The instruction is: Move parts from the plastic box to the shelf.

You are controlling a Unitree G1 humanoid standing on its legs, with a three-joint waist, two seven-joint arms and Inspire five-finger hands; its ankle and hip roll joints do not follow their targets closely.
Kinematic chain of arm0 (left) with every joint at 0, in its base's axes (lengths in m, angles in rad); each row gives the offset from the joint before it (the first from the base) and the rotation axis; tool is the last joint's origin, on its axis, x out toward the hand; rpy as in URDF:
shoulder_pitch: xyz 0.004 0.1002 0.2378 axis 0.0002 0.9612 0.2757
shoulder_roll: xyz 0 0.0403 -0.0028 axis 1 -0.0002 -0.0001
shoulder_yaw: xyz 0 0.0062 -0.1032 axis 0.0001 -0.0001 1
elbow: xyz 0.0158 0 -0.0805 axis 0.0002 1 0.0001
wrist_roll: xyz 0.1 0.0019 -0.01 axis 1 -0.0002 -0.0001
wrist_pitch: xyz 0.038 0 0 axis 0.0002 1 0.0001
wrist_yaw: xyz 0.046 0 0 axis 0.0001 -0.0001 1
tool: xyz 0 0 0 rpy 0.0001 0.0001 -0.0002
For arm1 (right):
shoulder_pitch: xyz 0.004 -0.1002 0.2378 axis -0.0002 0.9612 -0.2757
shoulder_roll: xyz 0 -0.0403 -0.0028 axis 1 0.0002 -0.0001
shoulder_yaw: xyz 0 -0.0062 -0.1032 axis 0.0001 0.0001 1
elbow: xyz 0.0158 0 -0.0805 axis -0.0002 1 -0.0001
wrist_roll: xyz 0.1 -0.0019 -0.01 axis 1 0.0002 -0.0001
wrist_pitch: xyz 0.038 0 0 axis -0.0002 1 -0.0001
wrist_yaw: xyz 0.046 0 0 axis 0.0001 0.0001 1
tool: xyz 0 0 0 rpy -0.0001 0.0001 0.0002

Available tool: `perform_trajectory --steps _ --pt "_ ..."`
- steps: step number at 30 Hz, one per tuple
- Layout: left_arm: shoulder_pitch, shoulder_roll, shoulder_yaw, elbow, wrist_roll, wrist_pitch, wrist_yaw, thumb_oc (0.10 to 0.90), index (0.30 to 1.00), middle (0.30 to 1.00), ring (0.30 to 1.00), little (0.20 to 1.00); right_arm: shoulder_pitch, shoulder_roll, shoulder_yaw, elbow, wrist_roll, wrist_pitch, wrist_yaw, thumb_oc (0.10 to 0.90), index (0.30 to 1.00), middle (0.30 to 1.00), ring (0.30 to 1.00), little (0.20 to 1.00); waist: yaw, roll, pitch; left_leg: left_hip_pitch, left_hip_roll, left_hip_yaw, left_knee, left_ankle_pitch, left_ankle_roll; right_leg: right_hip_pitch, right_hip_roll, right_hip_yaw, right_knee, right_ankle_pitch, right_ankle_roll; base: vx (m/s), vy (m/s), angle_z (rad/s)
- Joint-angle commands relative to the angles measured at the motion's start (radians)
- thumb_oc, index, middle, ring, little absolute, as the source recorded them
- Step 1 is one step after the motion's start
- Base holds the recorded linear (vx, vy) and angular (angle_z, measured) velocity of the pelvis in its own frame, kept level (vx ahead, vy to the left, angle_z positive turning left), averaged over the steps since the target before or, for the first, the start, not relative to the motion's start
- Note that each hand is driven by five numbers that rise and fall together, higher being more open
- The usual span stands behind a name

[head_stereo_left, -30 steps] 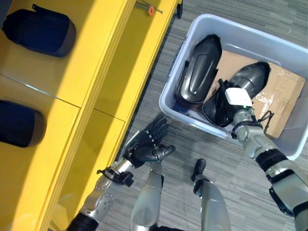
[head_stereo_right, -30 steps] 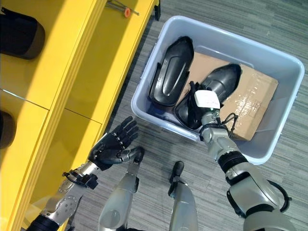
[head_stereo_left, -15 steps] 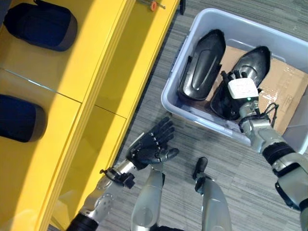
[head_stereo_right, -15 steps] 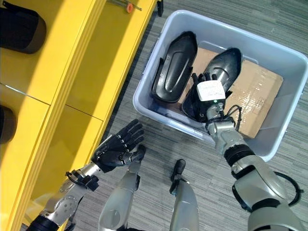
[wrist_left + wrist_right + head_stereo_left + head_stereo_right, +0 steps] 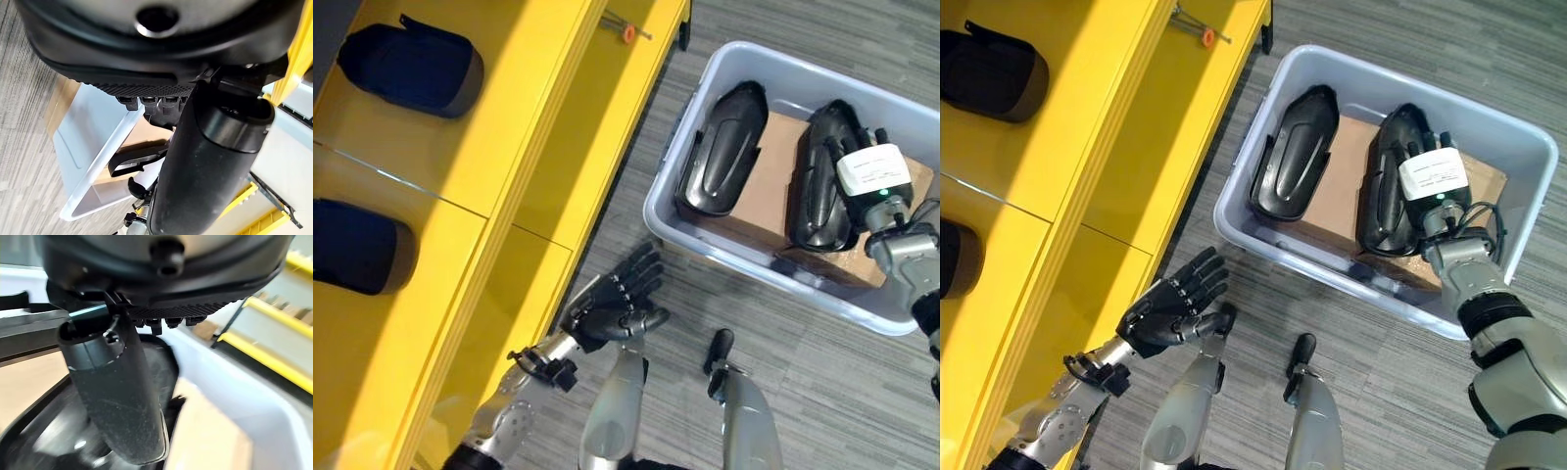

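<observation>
Right eye view, right hand (image 5: 1427, 168) open on glossy black part (image 5: 1389, 181), translucent plastic box (image 5: 1351, 269), left hand (image 5: 1170, 304) released

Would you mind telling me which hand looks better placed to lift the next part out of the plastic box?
Right. The right hand is already on the part inside the plastic box, while the left hand hangs open over the floor outside it.

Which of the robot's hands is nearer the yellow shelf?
Left. The left hand hovers open over the floor beside the yellow shelf; the right hand is in the grey plastic box.
</observation>
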Motion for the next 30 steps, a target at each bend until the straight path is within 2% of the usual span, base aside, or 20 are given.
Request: perform_trajectory --steps 1,5,6,8,12,15,18,25,30 --pt "0.019 0.019 0.022 -0.152 -0.024 -0.03 -0.074 0.9 1.0 1.0 1.0 1.0 -0.115 -0.115 -0.032 -0.047 0.058 0.043 -0.087 0.9 1.0 1.0 1.0 1.0 -0.005 -0.026 -0.018 0.023 -0.056 0.084 -0.009 -0.04 0.075 0.065 0.063 0.0 0.041 -0.069 -0.028 0.02 0.018 -0.07" --pt "0.037 0.016 0.026 -0.165 -0.029 -0.052 -0.104 0.9 1.0 1.0 1.0 1.0 -0.063 -0.132 -0.097 -0.118 0.094 0.006 -0.077 0.9 1.0 1.0 1.0 1.0 -0.016 -0.033 -0.03 0.045 -0.059 0.089 -0.013 -0.048 0.077 0.09 0.062 0.01 0.017 -0.063 -0.024 0.02 0.029 -0.12" --pt "0.04 0.017 0.028 -0.17 -0.035 -0.078 -0.106 0.9 1.0 1.0 1.0 1.0 -0.043 -0.125 -0.121 -0.143 0.148 -0.034 -0.109 0.9 1.0 1.0 1.0 1.0 -0.021 -0.033 -0.033 0.051 -0.059 0.091 -0.016 -0.05 0.078 0.097 0.062 0.015 0.007 -0.061 -0.024 0.0 0.051 -0.04" --pt "0.038 0.013 0.029 -0.17 -0.036 -0.12 -0.112 0.9 1.0 1.0 1.0 1.0 -0.013 -0.107 -0.158 -0.186 0.11 -0.052 -0.144 0.9 1.0 1.0 1.0 1.0 -0.029 -0.031 -0.04 0.061 -0.057 0.095 -0.02 -0.052 0.077 0.106 0.063 0.021 -0.002 -0.06 -0.023 0.02 0.077 -0.01" --pt "0.029 -0.01 0.044 -0.165 -0.094 -0.11 -0.088 0.9 1.0 1.0 1.0 1.0 0.123 -0.079 -0.268 -0.295 0.1 -0.106 -0.23 0.9 1.0 1.0 1.0 1.0 -0.056 -0.031 -0.046 0.075 -0.053 0.105 -0.033 -0.052 0.078 0.115 0.066 0.038 -0.02 -0.053 -0.02 -0.01 0.07 -0.11" --pt "0.03 -0.018 0.048 -0.161 -0.087 -0.132 -0.098 0.9 1.0 1.0 1.0 1.0 0.212 -0.047 -0.352 -0.392 0.122 -0.132 -0.243 0.9 1.0 1.0 1.0 1.0 -0.072 -0.038 -0.046 0.08 -0.051 0.111 -0.041 -0.054 0.079 0.115 0.069 0.049 -0.031 -0.047 -0.018 -0.03 0.021 -0.06" --pt "0.038 -0.025 0.052 -0.158 -0.071 -0.151 -0.083 0.9 1.0 1.0 1.0 1.0 0.32 -0.001 -0.417 -0.531 0.087 -0.152 -0.222 0.9 1.0 1.0 1.0 1.0 -0.093 -0.045 -0.049 0.089 -0.048 0.118 -0.05 -0.057 0.08 0.118 0.071 0.063 -0.042 -0.044 -0.013 -0.02 0.017 -0.02" --pt "0.027 -0.035 0.043 -0.133 -0.06 -0.18 -0.073 0.9 1.0 1.0 1.0 1.0 0.426 0.063 -0.436 -0.629 0.048 -0.18 -0.227 0.9 1.0 1.0 1.0 1.0 -0.122 -0.053 -0.051 0.086 -0.038 0.138 -0.054 -0.056 0.079 0.108 0.077 0.085 -0.059 -0.031 -0.009 -0.05 0.0 -0.09" --pt "0.017 -0.035 0.045 -0.124 -0.062 -0.179 -0.072 0.9 1.0 1.0 1.0 1.0 0.471 0.069 -0.423 -0.611 0.025 -0.158 -0.231 0.9 1.0 1.0 1.0 1.0 -0.134 -0.053 -0.044 0.083 -0.032 0.146 -0.057 -0.053 0.077 0.1 0.082 0.094 -0.067 -0.024 -0.009 -0.06 -0.023 -0.07"
